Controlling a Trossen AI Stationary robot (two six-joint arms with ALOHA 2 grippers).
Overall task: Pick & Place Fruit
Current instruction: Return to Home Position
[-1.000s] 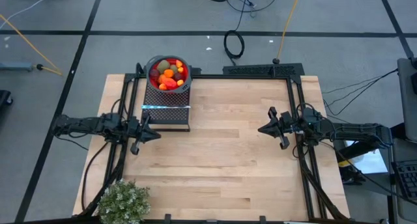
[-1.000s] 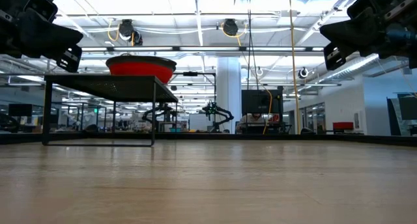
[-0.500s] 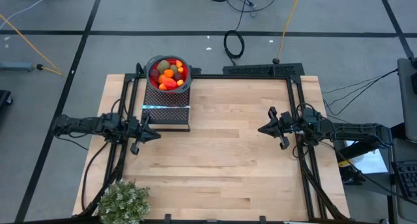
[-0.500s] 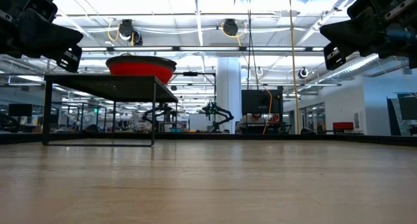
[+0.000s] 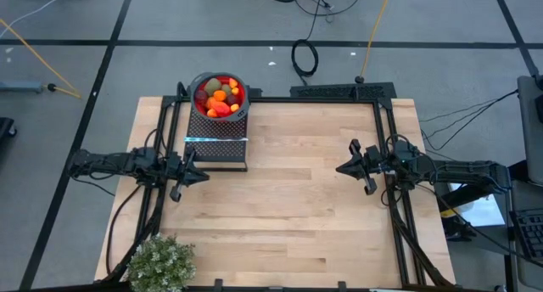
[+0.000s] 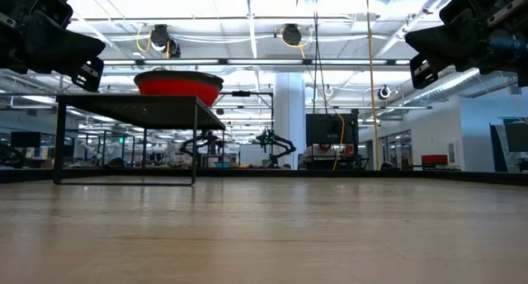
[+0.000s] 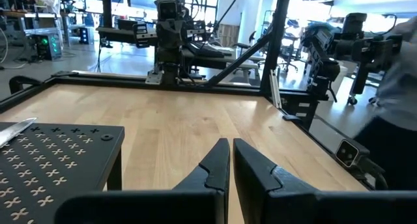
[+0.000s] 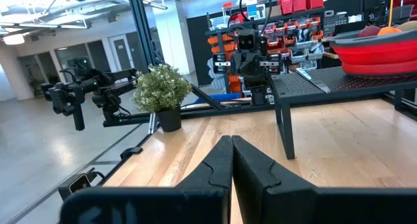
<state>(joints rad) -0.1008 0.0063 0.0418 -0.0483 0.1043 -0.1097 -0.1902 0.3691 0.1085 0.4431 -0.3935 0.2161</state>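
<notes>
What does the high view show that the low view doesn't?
Only high: the fruit piled inside the red bowl, and the plant at the table's near left corner. Only low: the open gap under the shelf between its legs, and the room behind the table. Both: the red bowl on the black shelf, plus the left gripper and right gripper, each holding nothing.

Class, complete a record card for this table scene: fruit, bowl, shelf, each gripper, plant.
fruit: piled in the red bowl
shelf: black, perforated, carries the bowl at its far end
left gripper: shut, empty, raised over the table's left side
right gripper: shut, empty, raised over the right side
plant: near-left table corner
</notes>
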